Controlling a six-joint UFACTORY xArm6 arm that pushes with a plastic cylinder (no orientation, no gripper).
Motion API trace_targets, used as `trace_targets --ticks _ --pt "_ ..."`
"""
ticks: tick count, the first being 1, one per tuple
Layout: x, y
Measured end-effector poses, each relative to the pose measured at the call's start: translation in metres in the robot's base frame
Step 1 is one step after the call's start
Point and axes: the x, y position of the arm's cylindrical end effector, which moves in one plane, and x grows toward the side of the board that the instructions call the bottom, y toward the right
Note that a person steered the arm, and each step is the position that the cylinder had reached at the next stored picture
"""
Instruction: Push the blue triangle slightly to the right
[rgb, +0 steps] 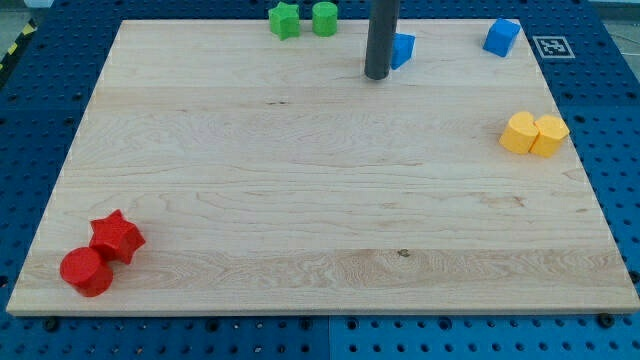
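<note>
The blue triangle (402, 49) lies near the view's top, right of centre, partly hidden behind my dark rod. My tip (377, 75) rests on the wooden board (320, 200) just left of and slightly below the triangle, touching or almost touching its left side. A blue cube (502, 37) sits further right at the top edge.
A green star (285, 20) and a green cylinder (324, 18) sit at the top, left of the rod. Two yellow blocks (534, 133) touch each other at the right. A red star (117, 236) and red cylinder (86, 271) lie at the bottom left.
</note>
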Motion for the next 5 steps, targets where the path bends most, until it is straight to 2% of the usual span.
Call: trace_targets --ticks 5 --pt "-0.037 -0.006"
